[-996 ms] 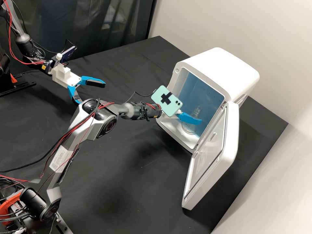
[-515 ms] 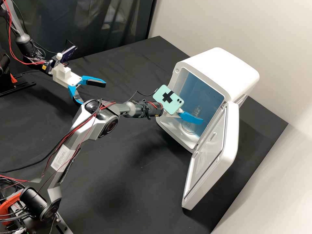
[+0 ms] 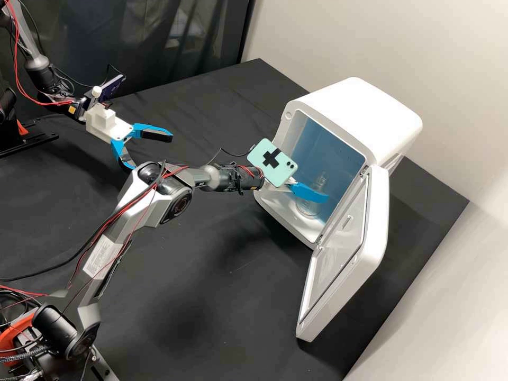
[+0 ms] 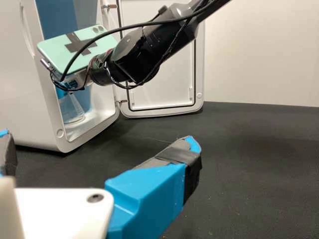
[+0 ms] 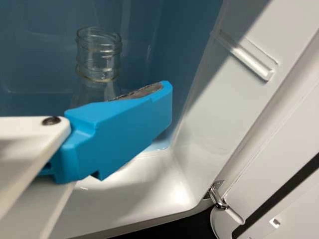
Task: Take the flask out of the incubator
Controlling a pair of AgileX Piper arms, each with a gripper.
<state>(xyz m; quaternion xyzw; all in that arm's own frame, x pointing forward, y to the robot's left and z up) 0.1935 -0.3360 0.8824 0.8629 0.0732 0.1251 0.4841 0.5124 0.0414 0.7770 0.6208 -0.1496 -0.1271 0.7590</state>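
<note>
Incubator (image 3: pixel 360 111) sits on the counter (image 3: pixel 227 275) with its door (image 3: pixel 365 238) swung fully open, which leaves the blue chamber free for a straight reach. The right gripper (image 3: pixel 312 191) is inside the chamber mouth, level with the upper part of the glass Erlenmeyer flask (image 3: pixel 316 186). The flask stands upright on the chamber floor, just beyond and partly behind the gripper. This looks like the approach-to-grasp step, with the flask not yet out. I cannot tell whether the right gripper is open or closed, and it may already be touching the glass, but no view resolves that contact. The left gripper (image 3: pixel 148 152) hangs open and empty above the counter, well apart from the incubator, likely parked to keep out of the reach. A mint phone (image 3: pixel 271 161) strapped on the right wrist covers much of the approach line in the high view. The right wrist view adds the flask's uncapped threaded neck, rising above the gripper, and the door hinge beside it. The left wrist view, side-on, adds the flask's conical body low in the chamber under the phone.
</note>
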